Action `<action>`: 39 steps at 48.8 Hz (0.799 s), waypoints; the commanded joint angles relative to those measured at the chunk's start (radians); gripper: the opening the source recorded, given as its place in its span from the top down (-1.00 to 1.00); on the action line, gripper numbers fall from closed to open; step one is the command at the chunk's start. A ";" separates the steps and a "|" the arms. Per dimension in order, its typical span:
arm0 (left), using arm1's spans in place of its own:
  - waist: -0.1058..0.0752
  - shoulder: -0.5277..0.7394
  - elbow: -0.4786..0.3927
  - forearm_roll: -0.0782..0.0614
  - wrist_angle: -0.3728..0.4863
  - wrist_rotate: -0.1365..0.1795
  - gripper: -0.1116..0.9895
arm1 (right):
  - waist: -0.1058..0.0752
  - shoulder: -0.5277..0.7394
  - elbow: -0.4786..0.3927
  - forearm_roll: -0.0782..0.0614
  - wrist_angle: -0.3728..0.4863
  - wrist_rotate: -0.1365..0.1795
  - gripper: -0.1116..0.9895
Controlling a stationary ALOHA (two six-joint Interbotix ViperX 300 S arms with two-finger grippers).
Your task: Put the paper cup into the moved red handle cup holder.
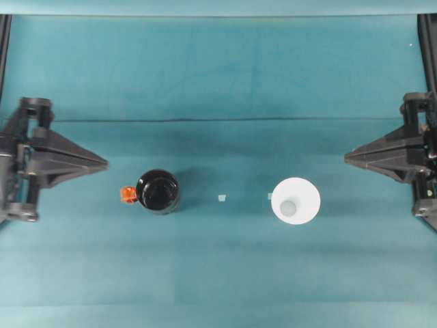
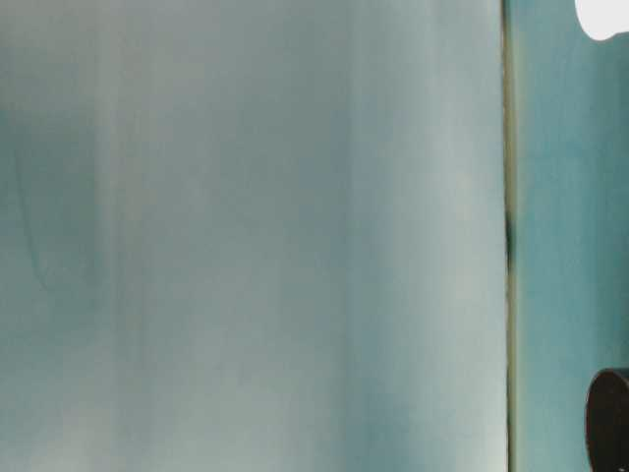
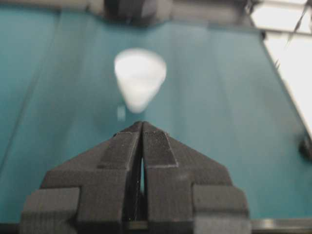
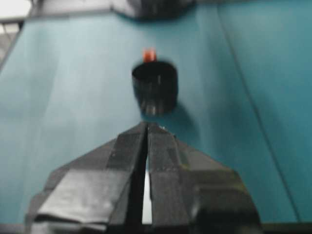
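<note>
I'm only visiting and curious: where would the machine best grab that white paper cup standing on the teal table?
Probably at the rim of the white round paper cup, one finger inside and one outside, coming down from above. It stands upright, mouth open upward, and its wall tapers to a smaller base, so a side squeeze might slip. The right pincer, shut and nearest, seems suited.

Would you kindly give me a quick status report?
Both tools shut, empty: left tool, right tool. Paper cup upright, apart from red handle cup holder. Nothing between but small tape marks.
</note>
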 commanded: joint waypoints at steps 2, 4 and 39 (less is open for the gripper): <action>0.017 0.035 -0.071 0.003 0.118 -0.006 0.75 | 0.000 0.003 -0.012 0.003 0.044 0.017 0.96; 0.025 0.048 -0.086 0.003 0.160 -0.011 0.75 | -0.002 0.005 -0.012 0.003 0.054 0.017 0.96; 0.046 0.353 -0.270 0.009 0.644 -0.127 0.75 | -0.018 0.003 -0.012 0.005 0.078 0.020 0.96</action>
